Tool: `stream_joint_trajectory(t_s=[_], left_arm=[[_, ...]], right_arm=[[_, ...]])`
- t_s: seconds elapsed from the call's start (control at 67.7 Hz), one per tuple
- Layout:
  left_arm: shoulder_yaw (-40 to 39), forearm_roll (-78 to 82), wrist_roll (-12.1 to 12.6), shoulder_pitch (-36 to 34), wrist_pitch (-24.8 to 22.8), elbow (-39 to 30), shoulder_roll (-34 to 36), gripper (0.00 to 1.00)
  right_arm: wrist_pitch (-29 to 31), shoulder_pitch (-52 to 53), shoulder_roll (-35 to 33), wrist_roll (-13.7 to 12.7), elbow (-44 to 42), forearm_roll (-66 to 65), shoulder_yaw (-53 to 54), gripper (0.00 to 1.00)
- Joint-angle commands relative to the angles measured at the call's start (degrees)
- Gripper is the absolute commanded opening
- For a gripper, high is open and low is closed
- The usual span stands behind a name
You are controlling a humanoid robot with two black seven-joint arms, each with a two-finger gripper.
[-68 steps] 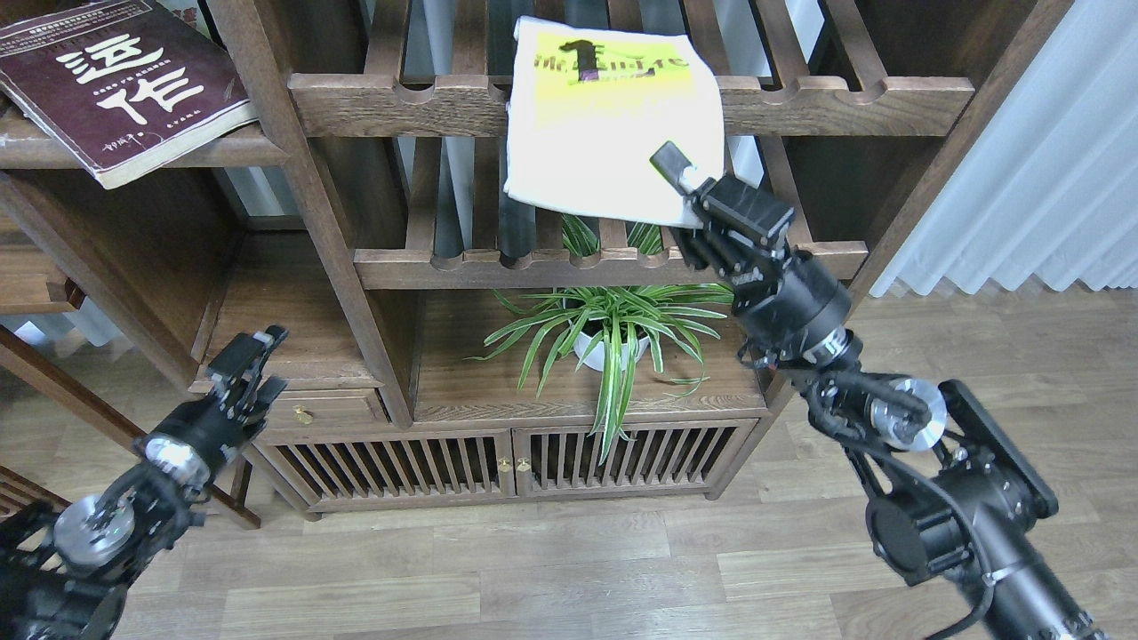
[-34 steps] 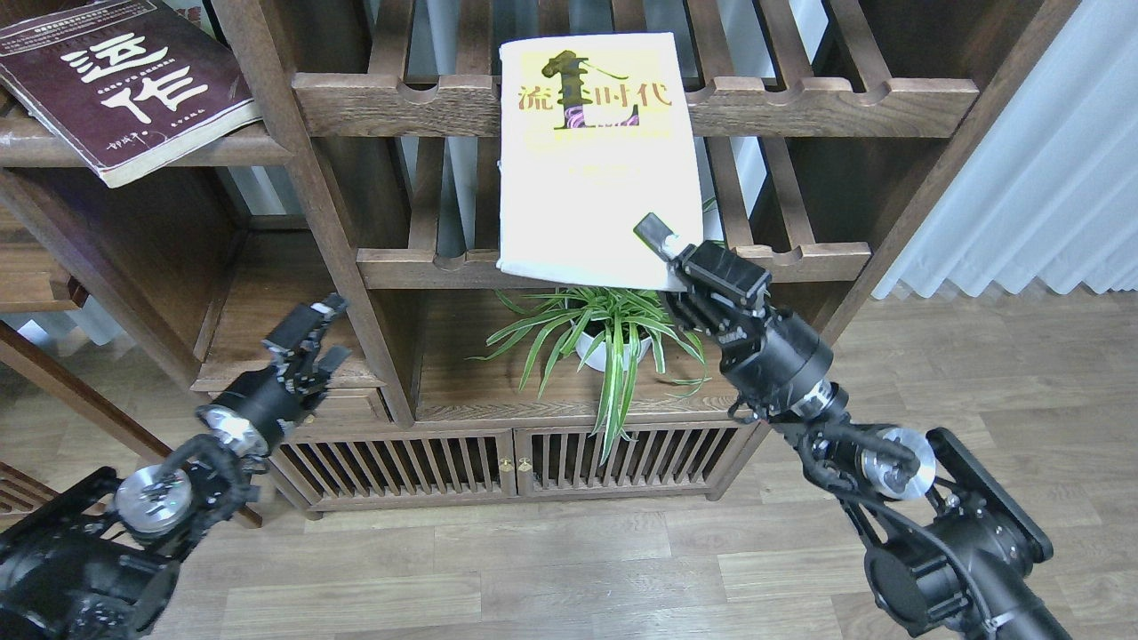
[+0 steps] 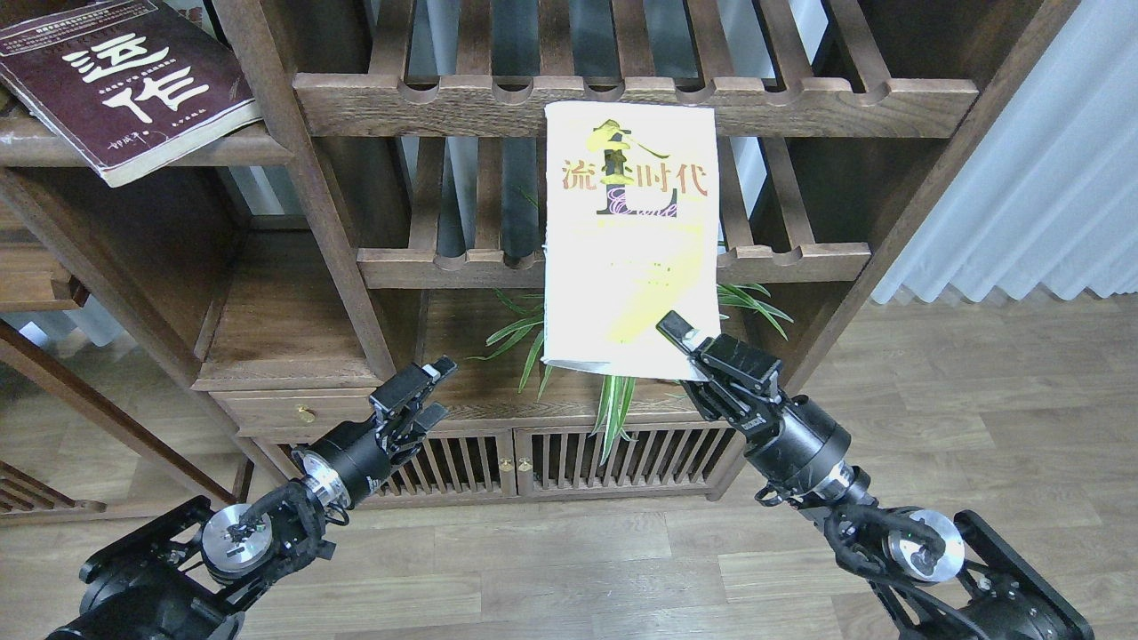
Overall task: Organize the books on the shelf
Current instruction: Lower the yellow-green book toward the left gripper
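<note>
At upper left of the frame, maroon book (image 3: pixel 124 84) lying tilted on the dark plank shelf (image 3: pixel 133 149), one corner jutting past the shelf's rounded front edge, white characters on the cover facing up. Below that, at lower left, left arm rising from the bottom edge toward centre; left end effector (image 3: pixel 425 397) released, two fingers apart with nothing between them, poised in front of the low cabinet (image 3: pixel 498 462), just right of a small drawer (image 3: pixel 302 413) with a brass knob. Above, at upper centre, two slatted racks (image 3: pixel 622 98) with scalloped front rails, one over the other. At centre, yellow book (image 3: pixel 629 236) held upright in the air in front of the lower rack, cover toward the camera, its top edge level with the upper rail and its bottom edge down over the plant (image 3: pixel 613 391), whose green leaves show on both sides and beneath. At the book's lower right corner, right end effector (image 3: pixel 692 351) clenched on the yellow book, one finger (image 3: pixel 677 331) lying over the cover, the other hidden behind. At lower right, right arm running down to the bottom edge over the wooden floor (image 3: pixel 978 400). At far right, a pale curtain (image 3: pixel 1049 160) hanging beside the shelving unit.
</note>
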Motion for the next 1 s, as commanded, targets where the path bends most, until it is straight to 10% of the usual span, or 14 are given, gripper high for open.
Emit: stream_joint_trajectory(t_s=[0.0, 0.99], left_arm=[[-0.02, 0.04, 0.00, 0.35, 0.00, 0.00, 0.00, 0.96], [-0.46, 0.04, -0.18, 2.45, 0.00, -8.70, 2.37, 0.97]], right_arm=[[0.01, -0.33, -0.11, 0.00, -0.10, -0.11, -0.34, 0.02], [0.01, 6.26, 7.71, 0.00, -7.83, -1.25, -5.53, 0.02]])
